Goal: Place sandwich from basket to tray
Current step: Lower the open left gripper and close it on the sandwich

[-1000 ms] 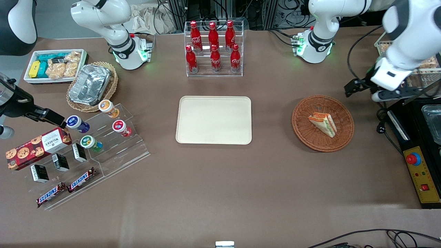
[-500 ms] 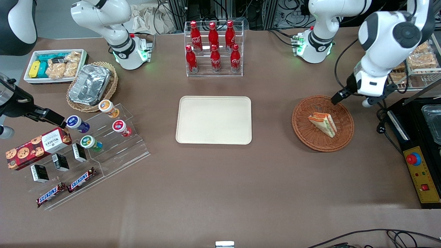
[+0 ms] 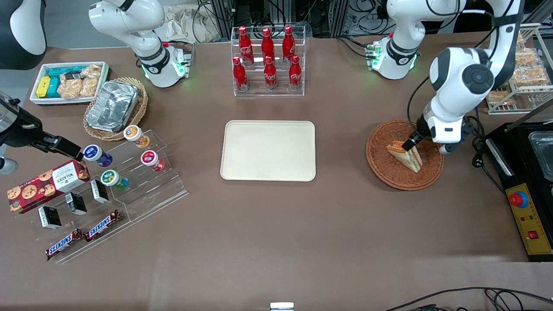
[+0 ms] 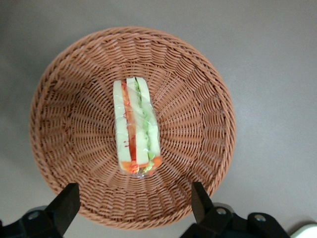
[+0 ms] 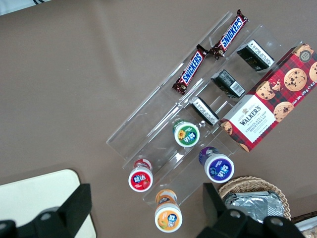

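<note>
While the sandwich is lying untouched in its basket, the scene is reading like this across the front view:
Foil container (image 3: 112, 105): sitting in a light tan wicker basket (image 3: 140, 106), toward the parked arm's end of the table.
Bottle rack (image 3: 268, 60): holding six red bottles, farther from the front camera than the tray.
Tray (image 3: 268, 150): lying mid-table with nothing on it, waiting as the destination.
Basket (image 3: 382, 164): holding only the sandwich (image 3: 408, 157), a wrapped wedge resting near the middle, well apart from the tray.
Gripper (image 4: 136, 201): hanging directly above the basket, fingers (image 4: 64, 206) spread wide apart and gripping nothing.
Step in hand: apparently the approach to the pick; nothing is being lifted yet.
Next move: likely calling for a straight descent so the fingers are straddling the wedge across its bread faces, then a gentle close, since the soft bread and slippery wrap could be squashing or slipping.
</note>
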